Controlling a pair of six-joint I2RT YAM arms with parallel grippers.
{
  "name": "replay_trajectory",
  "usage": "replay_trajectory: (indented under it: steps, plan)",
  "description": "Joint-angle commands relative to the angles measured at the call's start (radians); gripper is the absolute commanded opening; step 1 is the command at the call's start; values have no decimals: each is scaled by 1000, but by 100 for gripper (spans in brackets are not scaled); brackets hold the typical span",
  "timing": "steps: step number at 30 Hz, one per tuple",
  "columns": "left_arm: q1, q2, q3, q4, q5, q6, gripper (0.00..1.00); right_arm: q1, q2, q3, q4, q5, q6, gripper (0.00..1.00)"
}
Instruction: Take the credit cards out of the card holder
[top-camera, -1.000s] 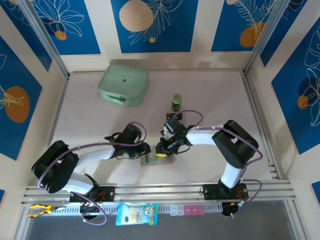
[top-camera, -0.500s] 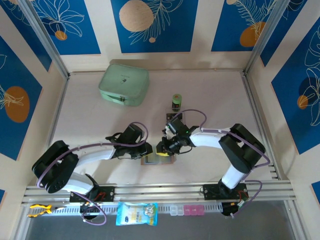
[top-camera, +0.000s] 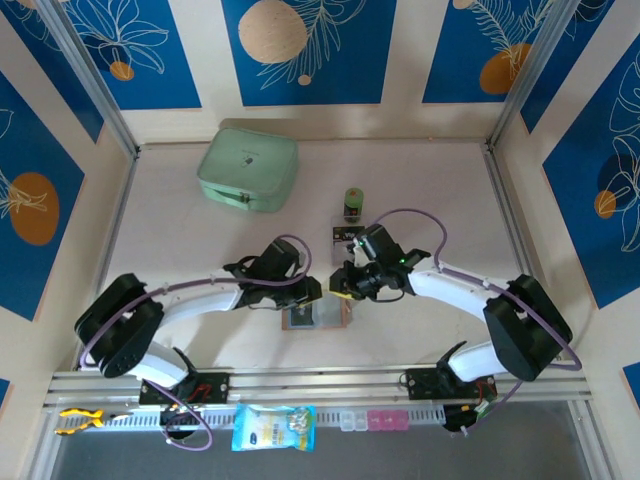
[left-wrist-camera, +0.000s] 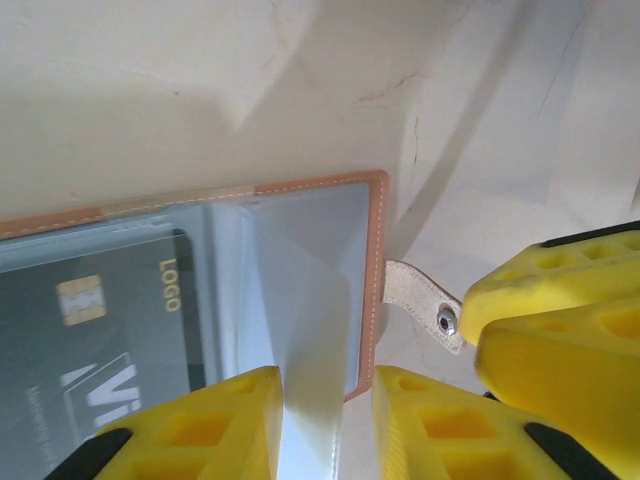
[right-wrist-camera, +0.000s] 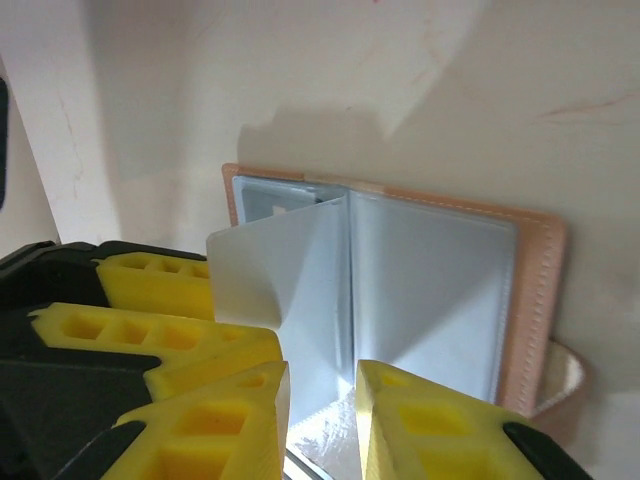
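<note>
My left gripper (left-wrist-camera: 325, 420) and right gripper (right-wrist-camera: 322, 420), both narrow, straddle pale leaves (right-wrist-camera: 290, 290) of the pinkish-brown leather card holder (left-wrist-camera: 378, 270) (gripping or not, I cannot tell). A dark plastic card (left-wrist-camera: 110, 340) lies pocketed.

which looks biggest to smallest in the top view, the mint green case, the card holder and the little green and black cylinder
1. mint-green case, clearly largest
2. card holder, lying open, its far edge partly under the arms
3. green-and-black cylinder, smallest
</note>
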Motion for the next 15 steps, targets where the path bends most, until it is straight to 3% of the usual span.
replay_trajectory:
  steps: [1, 7, 15]
  plan:
    - [-21, 47, 47, -6, 30, 14, 31, -20, -37, -22, -55, 6, -21, 25]
    - [-42, 115, 92, 18, 48, 19, 46, -40, -69, -42, -72, 5, -24, 25]
    - [-43, 116, 109, 18, 29, 24, 52, -42, -75, -42, -80, 1, -25, 25]
